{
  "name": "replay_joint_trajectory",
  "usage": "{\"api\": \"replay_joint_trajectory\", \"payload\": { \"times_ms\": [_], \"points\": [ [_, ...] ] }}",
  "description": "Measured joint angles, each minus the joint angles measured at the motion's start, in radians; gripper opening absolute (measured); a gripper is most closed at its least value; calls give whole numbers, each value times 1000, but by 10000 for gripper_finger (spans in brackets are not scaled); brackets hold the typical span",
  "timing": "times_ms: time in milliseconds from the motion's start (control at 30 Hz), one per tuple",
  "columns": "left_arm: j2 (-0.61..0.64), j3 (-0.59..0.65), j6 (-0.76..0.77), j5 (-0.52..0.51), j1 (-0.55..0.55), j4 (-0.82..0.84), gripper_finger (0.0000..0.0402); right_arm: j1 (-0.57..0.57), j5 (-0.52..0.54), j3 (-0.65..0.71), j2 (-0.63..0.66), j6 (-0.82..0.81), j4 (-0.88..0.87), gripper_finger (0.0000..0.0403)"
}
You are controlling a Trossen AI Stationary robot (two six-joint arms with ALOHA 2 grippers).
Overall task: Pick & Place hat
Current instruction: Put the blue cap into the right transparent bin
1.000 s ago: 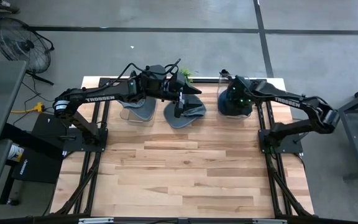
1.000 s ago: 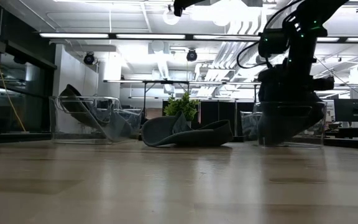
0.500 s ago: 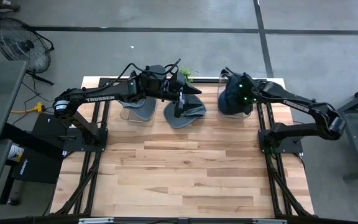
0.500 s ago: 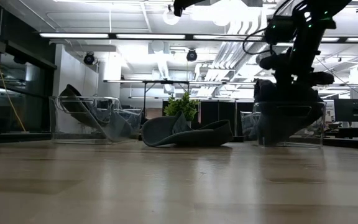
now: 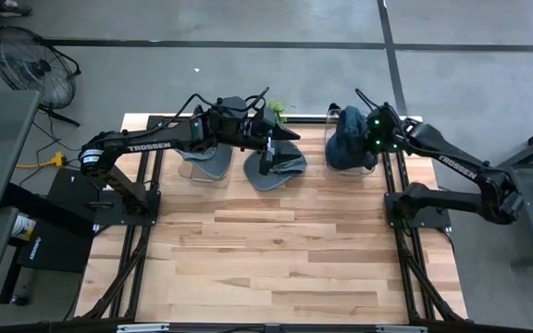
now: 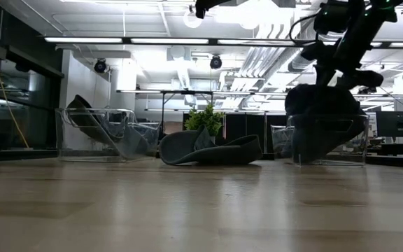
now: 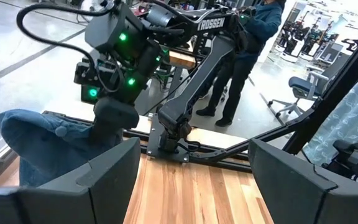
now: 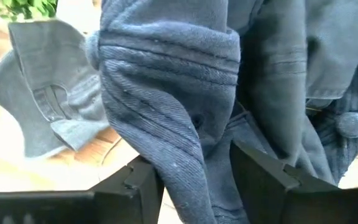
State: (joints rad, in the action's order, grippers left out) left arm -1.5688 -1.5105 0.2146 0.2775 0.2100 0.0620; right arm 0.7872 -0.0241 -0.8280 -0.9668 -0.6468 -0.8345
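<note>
A dark blue hat [image 5: 345, 143] is heaped in the clear bin [image 6: 327, 140] at the table's far right, and its top rises above the rim [image 6: 320, 98]. My right gripper [image 8: 194, 162] is open just above it, with a fold of the hat between its fingers. A grey hat [image 5: 276, 171] lies flat on the table at the far middle [image 6: 212, 148]. My left gripper [image 7: 194, 162] hangs open and empty above that grey hat [image 5: 285, 137], pointing toward the right arm. My right gripper stands with its two fingers [image 8: 253, 165] on either side of an upright fold of the blue hat [image 8: 185, 124], coming from above at a slant. I cannot tell whether the fingers touch the cloth. The hat rests in the bin.
A second clear bin [image 5: 206, 165] at the far left holds another grey hat [image 6: 93, 122]. A small green plant [image 5: 278, 111] stands at the far edge between the bins. The near half of the wooden table [image 5: 276, 259] is bare wood.
My right gripper has risen but stayed over the right bin. The blue hat has stayed in the bin and now shows uncovered, heaped above the rim.
</note>
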Motion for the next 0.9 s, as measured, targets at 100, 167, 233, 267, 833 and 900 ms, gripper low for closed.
{"api": "replay_joint_trajectory", "payload": {
  "times_ms": [100, 167, 233, 267, 833, 900],
  "points": [
    [0, 0, 0, 8, 0, 0, 295, 9, 7, 0, 20, 0, -5, 150],
    [0, 0, 1, 24, 0, 0, 295, 13, 16, 0, 31, 0, -14, 136],
    [0, 0, 1, 28, 0, 0, 295, 14, 20, 0, 44, 0, -19, 124],
    [0, 0, 1, 28, 0, 1, 295, 14, 22, 0, 49, 1, -19, 117],
    [0, 0, 1, 29, 0, 10, 295, 14, -12, -1, 126, 53, -19, 103],
    [0, 0, 1, 29, 0, 10, 295, 14, -12, -1, 138, 53, -19, 127]
  ]
}}
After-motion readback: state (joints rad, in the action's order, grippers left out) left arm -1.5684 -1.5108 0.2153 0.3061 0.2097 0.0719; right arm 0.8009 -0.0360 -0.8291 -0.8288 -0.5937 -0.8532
